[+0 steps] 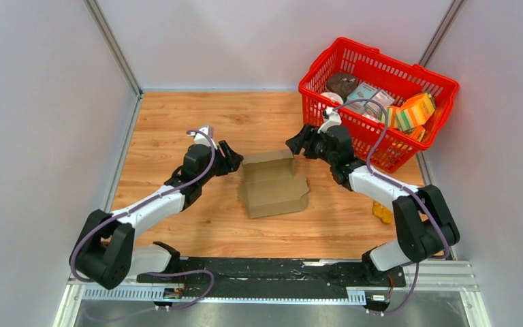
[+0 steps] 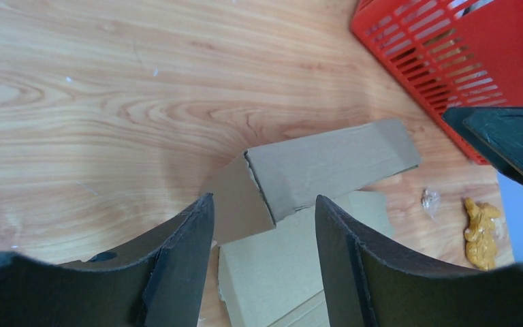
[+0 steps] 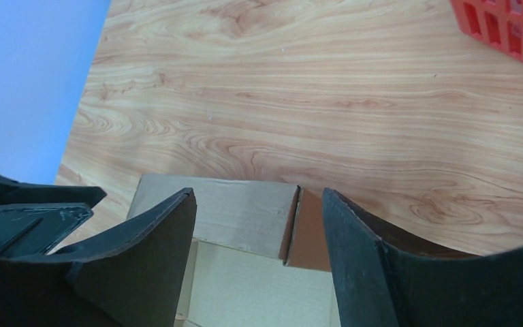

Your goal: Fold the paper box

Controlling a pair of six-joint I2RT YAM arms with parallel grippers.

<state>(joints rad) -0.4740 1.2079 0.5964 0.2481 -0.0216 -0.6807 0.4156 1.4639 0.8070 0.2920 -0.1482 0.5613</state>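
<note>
The paper box (image 1: 276, 191) is plain brown cardboard, partly folded, lying mid-table with its back wall flap (image 2: 327, 163) standing up. My left gripper (image 1: 235, 162) sits at the box's far left corner. Its jaws are open in the left wrist view (image 2: 264, 201), with the corner flap showing in the gap between them and touching neither finger. My right gripper (image 1: 296, 144) hovers at the far right corner, open too (image 3: 259, 194), and the upright wall (image 3: 225, 211) and its side tab lie just beyond its fingers.
A red basket (image 1: 381, 95) with printed packages stands at the back right, close behind the right arm. A small yellow object (image 1: 383, 213) lies on the wood near the right arm's elbow. Grey walls close in both sides.
</note>
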